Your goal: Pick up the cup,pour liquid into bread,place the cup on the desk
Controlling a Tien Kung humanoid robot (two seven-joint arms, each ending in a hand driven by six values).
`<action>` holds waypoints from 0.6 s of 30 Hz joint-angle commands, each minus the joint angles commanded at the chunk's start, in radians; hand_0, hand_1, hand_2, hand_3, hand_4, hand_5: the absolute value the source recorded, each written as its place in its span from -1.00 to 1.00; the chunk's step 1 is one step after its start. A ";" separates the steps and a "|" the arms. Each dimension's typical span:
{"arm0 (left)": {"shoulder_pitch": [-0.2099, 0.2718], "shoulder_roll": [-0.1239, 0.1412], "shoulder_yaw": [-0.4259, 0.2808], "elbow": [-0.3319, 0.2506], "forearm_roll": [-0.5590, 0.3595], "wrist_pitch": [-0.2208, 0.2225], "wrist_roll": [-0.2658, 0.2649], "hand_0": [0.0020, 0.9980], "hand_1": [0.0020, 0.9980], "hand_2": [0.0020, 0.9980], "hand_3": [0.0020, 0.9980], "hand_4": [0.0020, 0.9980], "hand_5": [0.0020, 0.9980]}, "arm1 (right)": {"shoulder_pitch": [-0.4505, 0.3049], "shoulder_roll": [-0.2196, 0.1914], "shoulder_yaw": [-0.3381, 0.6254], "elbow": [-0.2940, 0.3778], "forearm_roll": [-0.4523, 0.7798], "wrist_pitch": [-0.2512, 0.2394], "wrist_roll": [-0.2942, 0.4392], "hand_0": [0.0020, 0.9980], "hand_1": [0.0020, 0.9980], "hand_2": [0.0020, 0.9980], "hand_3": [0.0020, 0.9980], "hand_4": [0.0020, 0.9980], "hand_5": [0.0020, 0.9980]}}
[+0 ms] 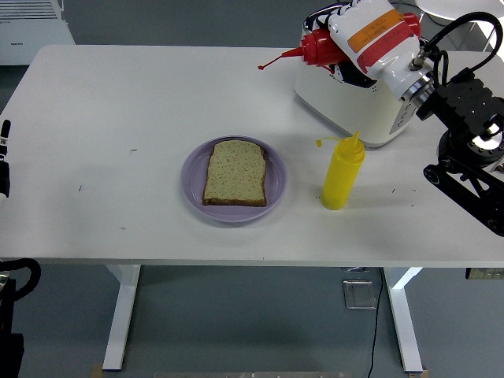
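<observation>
A slice of bread (235, 172) lies on a purple plate (193, 169) at the table's middle. My right hand (350, 39) is shut on a red squeeze bottle (315, 49), held on its side high above the table at the back right, nozzle pointing left. The bottle is well to the right of and behind the bread. A yellow squeeze bottle (342, 172) stands upright to the right of the plate. My left arm (4, 161) rests at the left edge. No cup is in view.
A white toaster (354, 106) stands at the back right, under and behind my right hand. The yellow bottle is just in front of it. A white chair base shows at the top right.
</observation>
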 joint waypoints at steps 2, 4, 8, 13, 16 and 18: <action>0.000 0.000 0.001 0.000 0.000 0.000 0.000 0.62 0.48 0.46 0.44 -0.02 1.00 | 0.002 0.000 -0.034 -0.004 0.000 0.003 0.000 -0.70 -0.44 -0.22 -0.01 -0.06 -0.66; -0.001 -0.001 0.003 0.000 0.000 0.000 0.000 0.62 0.48 0.46 0.44 -0.02 1.00 | -0.020 0.009 -0.023 -0.019 0.000 -0.020 -0.036 -0.70 -0.44 -0.22 -0.01 -0.06 -0.66; 0.004 0.002 -0.007 -0.002 0.000 0.001 -0.001 0.62 0.48 0.46 0.44 -0.02 1.00 | -0.027 -0.004 0.051 -0.005 0.000 -0.038 -0.064 -0.70 -0.44 -0.22 -0.01 -0.07 -0.67; 0.004 0.001 -0.003 -0.001 0.000 0.001 0.000 0.62 0.48 0.46 0.44 -0.02 1.00 | -0.034 -0.017 0.126 0.021 0.000 -0.042 -0.066 -0.70 -0.44 -0.22 -0.01 -0.07 -0.67; 0.005 0.001 0.000 0.000 0.000 0.001 0.000 0.62 0.48 0.46 0.44 -0.02 1.00 | -0.040 -0.021 0.163 0.037 0.000 -0.037 -0.065 -0.70 -0.43 -0.22 -0.01 -0.08 -0.68; 0.006 0.002 0.000 -0.001 0.001 0.001 0.000 0.62 0.48 0.46 0.44 -0.02 1.00 | -0.038 -0.023 0.155 0.043 0.000 -0.032 -0.061 -0.70 -0.43 -0.22 -0.01 -0.08 -0.68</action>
